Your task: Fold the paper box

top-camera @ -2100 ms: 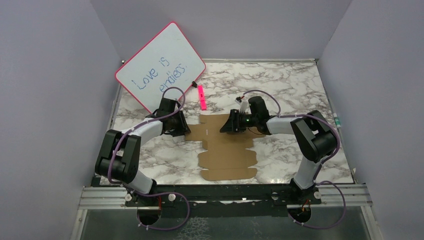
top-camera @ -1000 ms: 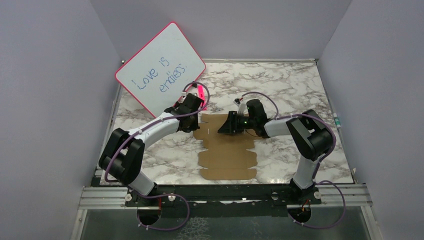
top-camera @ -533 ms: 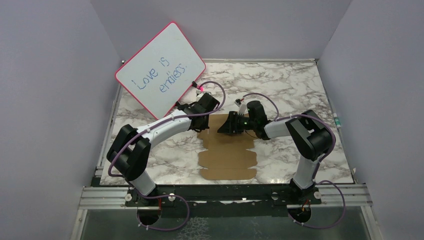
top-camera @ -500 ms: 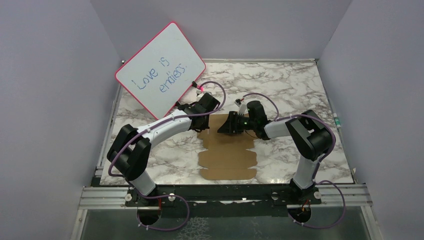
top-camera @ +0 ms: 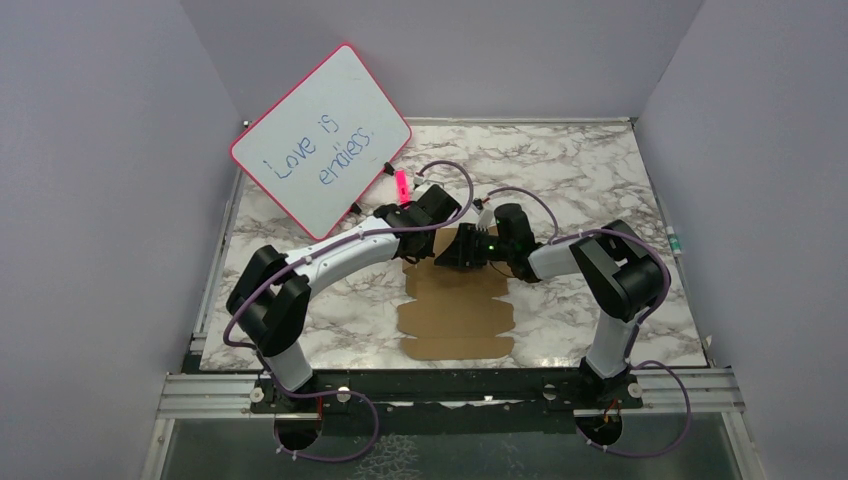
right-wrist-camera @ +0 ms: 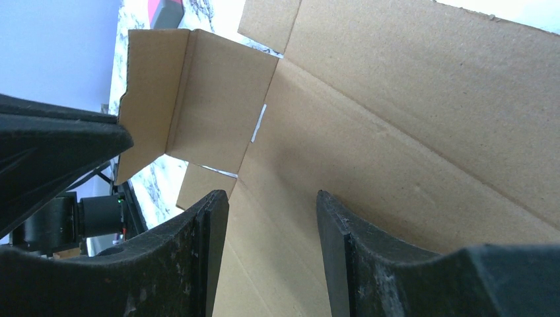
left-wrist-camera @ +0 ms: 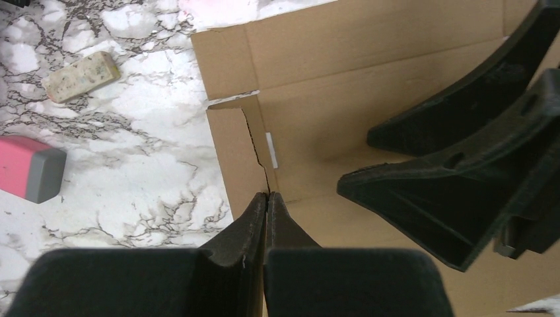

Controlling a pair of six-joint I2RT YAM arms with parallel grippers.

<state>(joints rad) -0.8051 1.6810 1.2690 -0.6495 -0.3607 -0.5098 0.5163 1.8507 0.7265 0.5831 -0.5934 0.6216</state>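
The paper box (top-camera: 456,312) is a flat brown cardboard sheet lying mid-table. In the left wrist view its panel (left-wrist-camera: 343,86) fills much of the right side. My left gripper (left-wrist-camera: 267,195) is shut on the outer edge of a left side flap (left-wrist-camera: 235,158). In the right wrist view that flap (right-wrist-camera: 198,99) stands tilted up from the sheet. My right gripper (right-wrist-camera: 271,195) is open and low over the panel (right-wrist-camera: 422,132), nothing between its fingers. From above, the left gripper (top-camera: 425,243) and the right gripper (top-camera: 447,256) meet at the sheet's far end.
A pink-framed whiteboard (top-camera: 320,135) leans at the back left, with a pink marker (top-camera: 401,185) beside it. A pink and grey eraser (left-wrist-camera: 30,173) and a small beige block (left-wrist-camera: 80,67) lie on the marble left of the sheet. Purple walls enclose the table.
My left arm has moved a little right and up at the sheet's far left corner, and the side flap there has come up. The right arm has barely moved.
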